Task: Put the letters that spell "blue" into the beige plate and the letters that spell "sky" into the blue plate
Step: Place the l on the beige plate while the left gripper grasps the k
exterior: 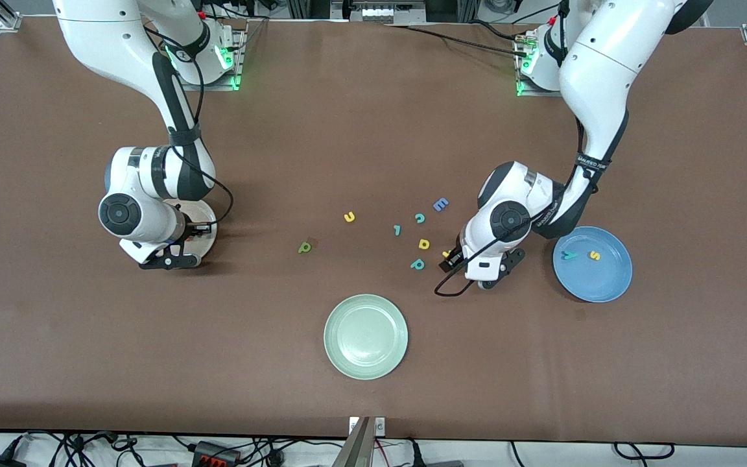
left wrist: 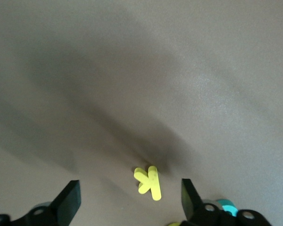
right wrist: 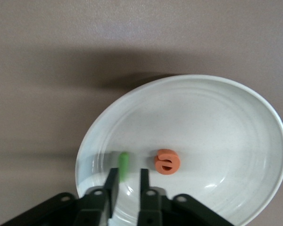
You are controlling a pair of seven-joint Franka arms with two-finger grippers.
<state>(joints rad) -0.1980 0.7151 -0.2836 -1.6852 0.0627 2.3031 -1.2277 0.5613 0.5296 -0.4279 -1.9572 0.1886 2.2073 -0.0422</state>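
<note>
The beige plate (right wrist: 217, 122) holds an orange e (right wrist: 167, 161) and a thin green l (right wrist: 124, 165). My right gripper (right wrist: 128, 181) hangs low over this plate (exterior: 210, 214), jaws a little apart; the l lies blurred just off one fingertip, not clamped. My left gripper (left wrist: 130, 197) is open wide, low over the table with the yellow k (left wrist: 149, 181) lying between its fingertips. The k (exterior: 446, 253) peeks out beside that hand (exterior: 451, 258). The blue plate (exterior: 610, 285) holds the teal y (exterior: 569, 255) and yellow s (exterior: 595, 255). The yellow u (exterior: 349, 217) and green b (exterior: 305, 246) lie on the table.
Between the arms lie a blue m (exterior: 440, 204), a teal c (exterior: 419, 218), a thin teal letter (exterior: 397, 229), a yellow rounded letter (exterior: 423, 244) and a teal p (exterior: 417, 264). A pale green plate (exterior: 365, 336) sits nearer the front camera.
</note>
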